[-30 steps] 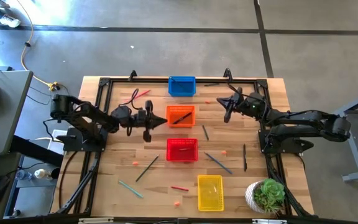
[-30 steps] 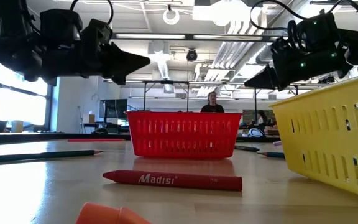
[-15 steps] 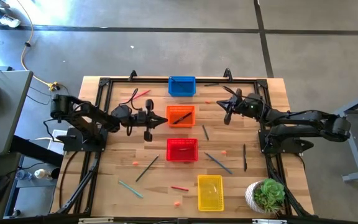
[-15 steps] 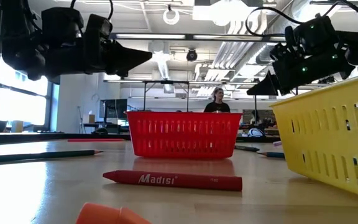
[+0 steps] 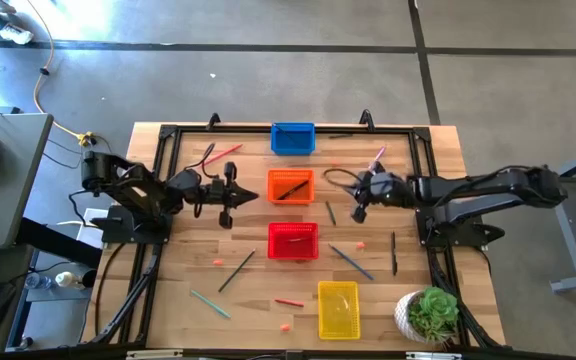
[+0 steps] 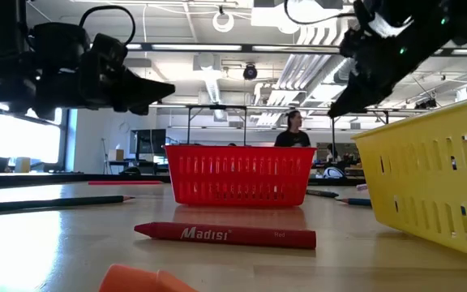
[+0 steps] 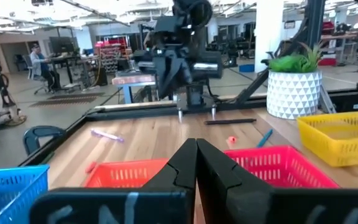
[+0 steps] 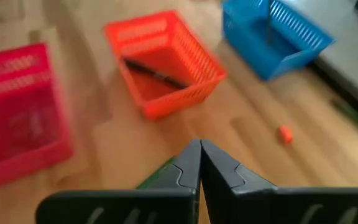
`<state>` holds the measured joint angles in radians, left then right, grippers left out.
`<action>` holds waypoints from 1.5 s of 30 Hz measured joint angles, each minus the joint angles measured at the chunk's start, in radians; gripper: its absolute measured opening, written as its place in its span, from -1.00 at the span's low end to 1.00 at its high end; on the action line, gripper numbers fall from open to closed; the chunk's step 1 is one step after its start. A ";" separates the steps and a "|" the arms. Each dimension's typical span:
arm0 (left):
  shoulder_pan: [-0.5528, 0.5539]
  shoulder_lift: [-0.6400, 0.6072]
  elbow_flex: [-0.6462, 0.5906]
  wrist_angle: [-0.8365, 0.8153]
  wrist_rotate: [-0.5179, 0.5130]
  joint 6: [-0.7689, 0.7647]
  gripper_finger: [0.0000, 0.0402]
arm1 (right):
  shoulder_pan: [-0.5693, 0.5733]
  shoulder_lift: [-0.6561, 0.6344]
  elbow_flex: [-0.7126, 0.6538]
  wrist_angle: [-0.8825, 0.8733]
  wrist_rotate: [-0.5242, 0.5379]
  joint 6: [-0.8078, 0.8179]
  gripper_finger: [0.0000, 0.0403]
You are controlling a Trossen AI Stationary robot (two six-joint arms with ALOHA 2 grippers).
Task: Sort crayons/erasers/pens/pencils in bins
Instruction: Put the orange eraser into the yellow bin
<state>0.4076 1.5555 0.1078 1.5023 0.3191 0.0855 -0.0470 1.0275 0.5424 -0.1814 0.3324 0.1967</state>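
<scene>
Four bins stand in a row down the table's middle: blue, orange with a dark pen lying in it, red and yellow. My left gripper hovers shut just left of the orange bin, pointing level toward it, with nothing in it. My right gripper hovers shut to the right of the orange bin, slanting down, also holding nothing. A green pencil lies on the table below it. An orange eraser lies near the blue bin.
Pens, pencils, crayons and erasers lie scattered on the wood: a red crayon, a blue pen, a dark pen, a dark pencil, a teal crayon. A potted plant stands at the near right corner. A person stands far behind the table.
My right gripper has moved toward the table's near side, still to the right of the orange bin, and has tipped its fingers downward. My left gripper has drawn back a little toward the left edge and sunk slightly. Both stay shut.
</scene>
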 joint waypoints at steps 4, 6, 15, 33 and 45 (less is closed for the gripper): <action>-0.001 0.000 -0.016 -0.001 -0.008 -0.003 -1.00 | 0.112 0.000 0.087 -0.202 0.020 0.106 -1.00; -0.001 0.000 -0.016 -0.003 -0.011 -0.004 -1.00 | 0.168 0.000 0.110 -0.268 0.019 0.153 -1.00; -0.002 0.000 -0.016 -0.009 -0.050 -0.003 -1.00 | 0.363 0.000 0.118 -0.393 -0.010 0.296 -0.95; -0.003 0.000 -0.015 -0.013 -0.122 -0.004 -1.00 | 0.466 0.280 0.118 -0.469 -0.029 0.364 0.02; -0.003 0.000 -0.015 -0.032 -0.121 -0.003 -1.00 | 0.382 0.467 0.120 -0.334 -0.188 0.302 -0.03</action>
<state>0.4049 1.5555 0.0929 1.4705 0.1976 0.0820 0.3351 1.4941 0.6621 -0.5152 0.1444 0.4988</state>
